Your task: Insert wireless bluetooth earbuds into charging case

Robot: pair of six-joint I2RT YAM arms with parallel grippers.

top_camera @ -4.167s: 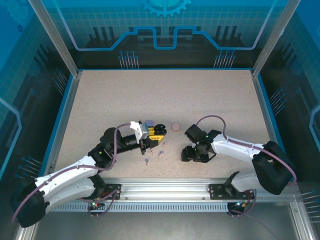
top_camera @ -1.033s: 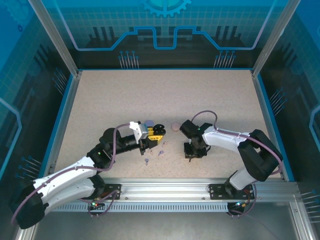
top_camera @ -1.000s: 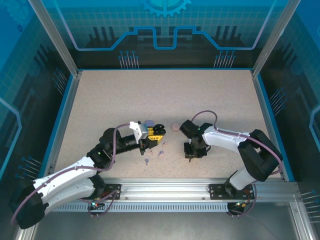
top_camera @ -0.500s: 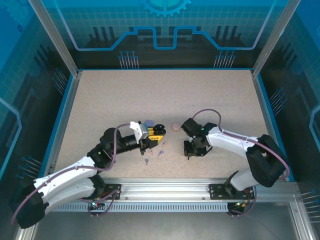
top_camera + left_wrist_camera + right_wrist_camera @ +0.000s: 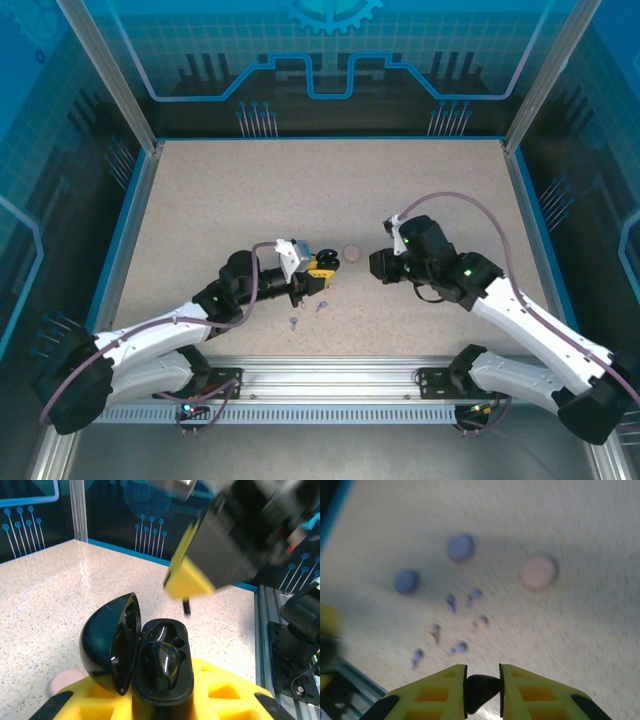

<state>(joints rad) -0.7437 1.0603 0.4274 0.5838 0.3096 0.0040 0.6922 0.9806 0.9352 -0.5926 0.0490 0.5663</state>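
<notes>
As left pincer (image 5: pixel 320 266) clamps black case (image 5: pixel 161 666), right pincer (image 5: pixel 482 681) pinching black earbud (image 5: pixel 479 693)

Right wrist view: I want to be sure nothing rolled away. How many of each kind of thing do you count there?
Round cases on the table: 3 (2 lavender, 1 pink)
Loose earbuds on the table: 6
Black earbud in the right gripper: 1
Total: 10

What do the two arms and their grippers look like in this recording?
The left arm and right arm have white shells, black joints and a looping purple cable each. The left gripper and right gripper have yellow fingers with recessed pockets.
</notes>
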